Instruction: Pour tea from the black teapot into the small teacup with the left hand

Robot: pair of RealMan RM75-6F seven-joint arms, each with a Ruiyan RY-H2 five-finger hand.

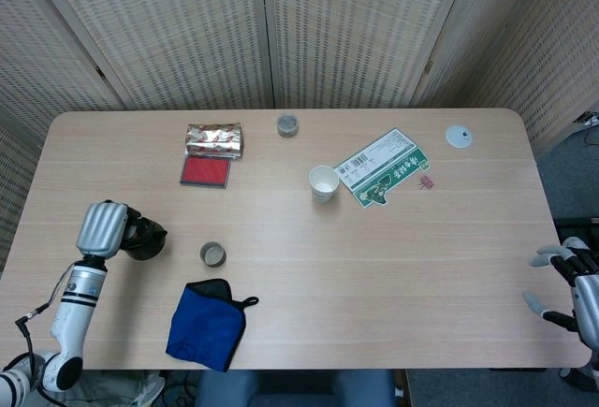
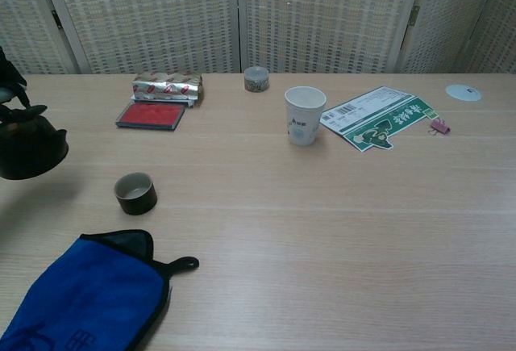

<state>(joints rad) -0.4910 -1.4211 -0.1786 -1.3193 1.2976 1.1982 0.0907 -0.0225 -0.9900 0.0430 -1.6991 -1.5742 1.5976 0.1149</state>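
Note:
The black teapot (image 1: 143, 239) (image 2: 29, 146) hangs a little above the table at the left, its shadow on the wood below it. My left hand (image 1: 101, 228) grips its handle from the left side; in the chest view only dark fingers (image 2: 11, 91) show above the pot. The small dark teacup (image 1: 212, 254) (image 2: 135, 193) stands upright on the table, to the right of the pot and apart from it. My right hand (image 1: 570, 282) hovers off the table's right front corner, fingers spread, holding nothing.
A blue cloth (image 1: 207, 324) (image 2: 85, 298) lies just in front of the teacup. Further back are a white paper cup (image 1: 323, 183) (image 2: 305, 114), a green leaflet (image 1: 382, 167), a red pad (image 1: 205, 171), a foil packet (image 1: 214, 138), a small tin (image 1: 287, 125) and a white disc (image 1: 459, 136).

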